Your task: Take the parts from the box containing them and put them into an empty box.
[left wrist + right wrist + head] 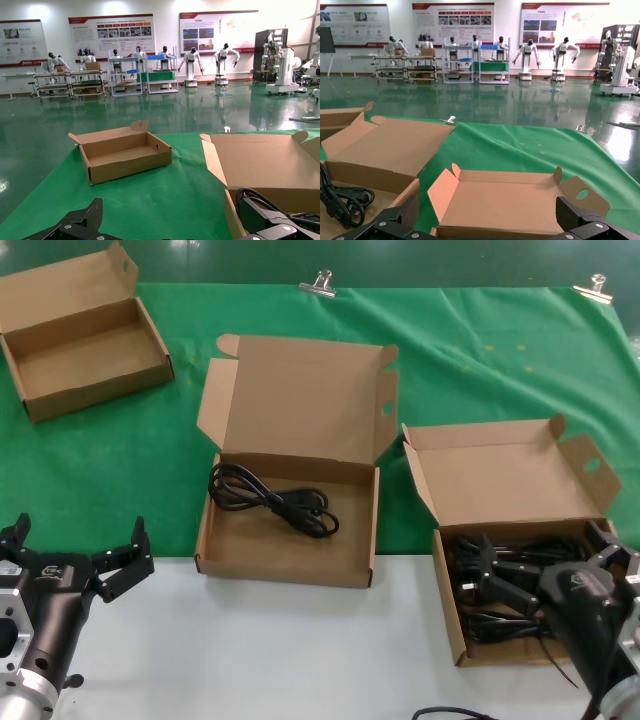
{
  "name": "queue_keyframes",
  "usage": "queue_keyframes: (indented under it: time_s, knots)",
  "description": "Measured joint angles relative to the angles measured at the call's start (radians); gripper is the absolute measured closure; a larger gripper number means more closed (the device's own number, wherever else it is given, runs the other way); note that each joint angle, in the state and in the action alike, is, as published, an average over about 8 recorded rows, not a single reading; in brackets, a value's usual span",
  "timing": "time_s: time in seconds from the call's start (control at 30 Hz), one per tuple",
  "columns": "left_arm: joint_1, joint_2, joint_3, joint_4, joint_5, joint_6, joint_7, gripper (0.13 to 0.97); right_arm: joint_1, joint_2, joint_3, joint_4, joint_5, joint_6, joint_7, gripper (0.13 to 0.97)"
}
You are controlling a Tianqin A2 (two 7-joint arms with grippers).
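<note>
The oblong cardboard box (448, 600) at the right holds several black power cords (505, 585); its lid (505, 200) has a holed corner flap. The squarish cardboard box (285, 555) in the middle holds one coiled black cord (270, 500), which also shows in the left wrist view (248, 192) and the right wrist view (340, 197). My right gripper (545, 545) is open and empty, just above the cords in the right box, and it shows in its wrist view (487, 220). My left gripper (80, 532) is open and empty over the white table edge at the near left, and it shows in its wrist view (172, 225).
A third open cardboard box (90, 350) sits at the far left on the green cloth (480, 350); it also shows in the left wrist view (125, 155). Two metal clips (320, 283) hold the cloth's far edge. White tabletop (280, 650) runs along the near side.
</note>
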Motion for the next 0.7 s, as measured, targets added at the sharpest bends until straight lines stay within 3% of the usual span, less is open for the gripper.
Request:
queue_keyframes:
  time_s: [0.7]
  knots:
    - [0.0,0.0,0.0,0.0,0.0,0.0,0.0,0.132,0.0,0.0,0.0,0.0,0.0,0.0,0.0,0.129]
